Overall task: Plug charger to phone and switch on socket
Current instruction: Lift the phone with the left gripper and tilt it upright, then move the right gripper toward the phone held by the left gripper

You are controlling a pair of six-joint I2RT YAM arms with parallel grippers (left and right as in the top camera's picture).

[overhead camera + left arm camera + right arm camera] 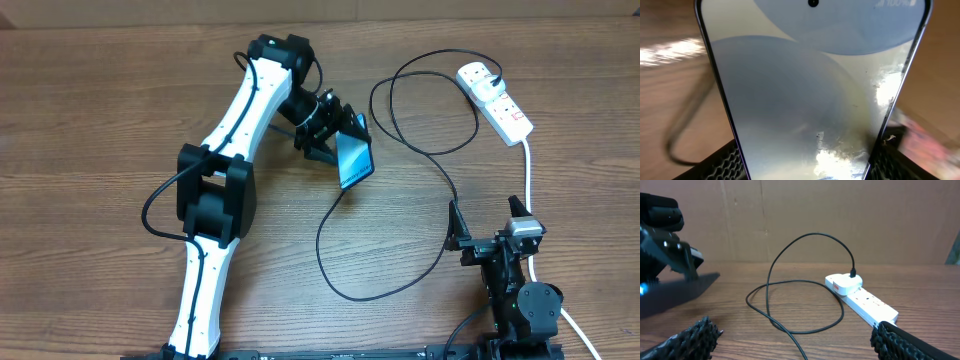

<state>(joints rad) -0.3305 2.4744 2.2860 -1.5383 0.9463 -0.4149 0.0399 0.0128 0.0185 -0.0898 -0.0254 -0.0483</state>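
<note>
At the left gripper [340, 142]: it is clenching on the phone [356, 162] by its long edges. Ribbed fingers [726, 161] are showing on either side of the glass in the wrist view.
Phone: it is hanging tilted above the table [90, 110], near the middle, with its lit blue screen facing upward.
Cable [816, 234]: it is running from near the phone's lower end in a wide loop over the wood and on to the power strip [500, 102]. The connector tip is too small to tell whether it is sitting in the phone.
Plug end: it is sitting in a white adapter [477, 74] at the far end of the strip.
Switch: red markings are showing on the strip. On or off cannot be told.
Right gripper [487, 225]: it is standing released and empty, well apart from the phone and short of the strip.
Progress, as judged: the wall end is looking done, and whether the phone end is plugged in cannot be told. The switch is likely remaining, and the open right gripper is lying nearer to it.
</note>
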